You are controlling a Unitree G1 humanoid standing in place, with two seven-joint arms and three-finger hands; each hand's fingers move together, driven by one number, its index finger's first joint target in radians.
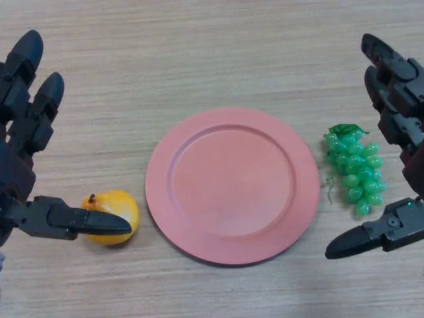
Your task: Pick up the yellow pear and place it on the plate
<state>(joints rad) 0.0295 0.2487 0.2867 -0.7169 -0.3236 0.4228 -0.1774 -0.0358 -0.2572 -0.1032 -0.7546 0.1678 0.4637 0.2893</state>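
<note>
So the left robot hand sits at the left edge of the desk, fingers straight and spread, pointing away up the view, with the thumb stretched out sideways across the front of the yellow pear. Can't tell if the thumb actually touches the pear or just hovers over it, but nothing's curled around it. The pear lies on the desk just beside the pink plate, off its left rim, stem end facing left. The right robot hand mirrors it at the right edge, also spread wide, thumb poking in toward the plate. A bunch of green grapes sits between that hand and the plate's right rim.
</note>
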